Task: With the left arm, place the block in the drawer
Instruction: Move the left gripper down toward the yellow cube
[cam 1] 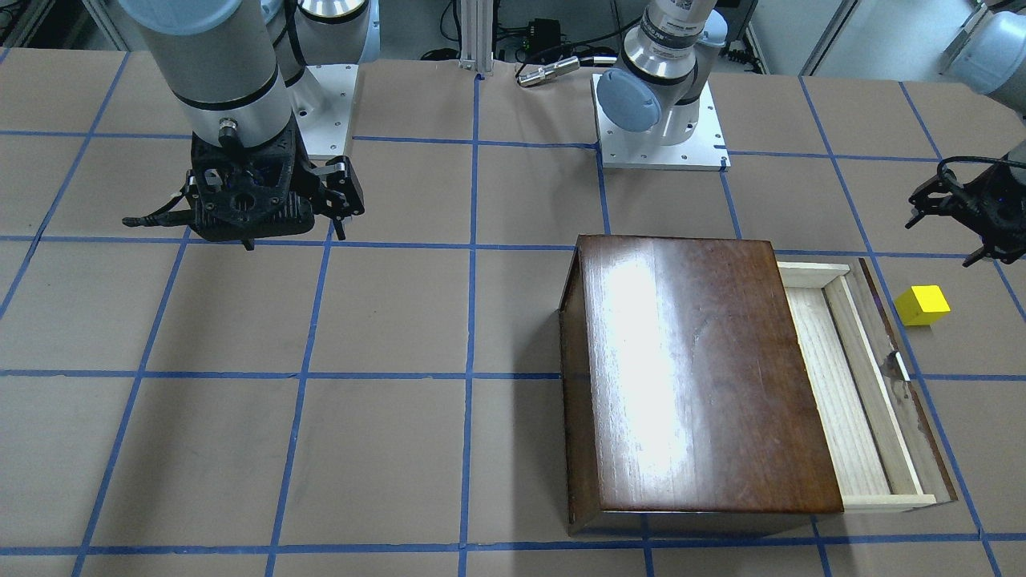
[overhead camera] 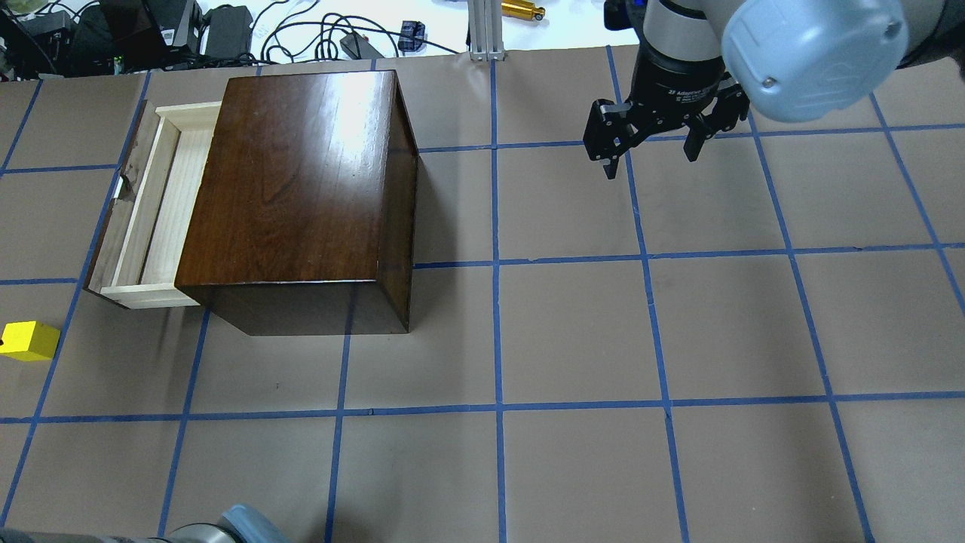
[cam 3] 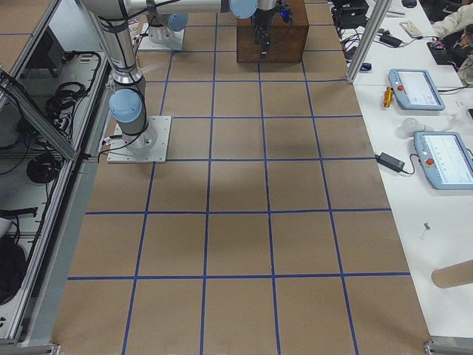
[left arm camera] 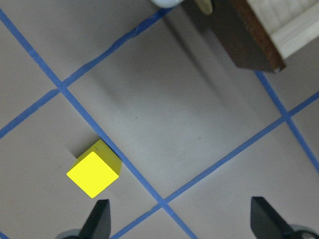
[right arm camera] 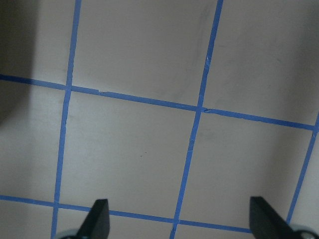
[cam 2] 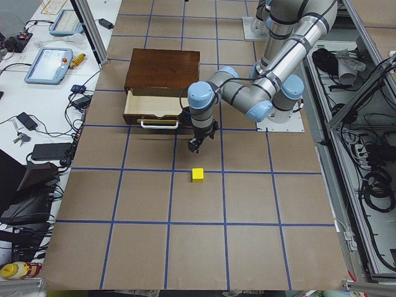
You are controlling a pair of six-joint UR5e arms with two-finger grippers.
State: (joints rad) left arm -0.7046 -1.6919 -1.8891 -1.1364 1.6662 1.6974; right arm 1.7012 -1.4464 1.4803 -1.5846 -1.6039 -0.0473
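Note:
The yellow block (cam 1: 922, 305) lies on the table just beyond the open drawer's (cam 1: 850, 377) dark front panel, apart from it. It also shows in the overhead view (overhead camera: 29, 341) and in the left wrist view (left arm camera: 94, 172). The drawer (overhead camera: 154, 204) is pulled out of the dark-brown box (overhead camera: 301, 188) and is empty. My left gripper (cam 1: 946, 236) hovers open and empty above the table, a short way from the block. In the left wrist view (left arm camera: 182, 224) the block lies just ahead of one fingertip (left arm camera: 99, 219). My right gripper (overhead camera: 652, 160) is open and empty, far off.
The box (cam 1: 697, 369) stands beside the drawer, taller than it. A white handle (cam 2: 159, 124) is on the drawer front. The right arm's gripper (right arm camera: 179, 224) hangs over bare taped table. Cables and devices lie beyond the far edge (overhead camera: 226, 30).

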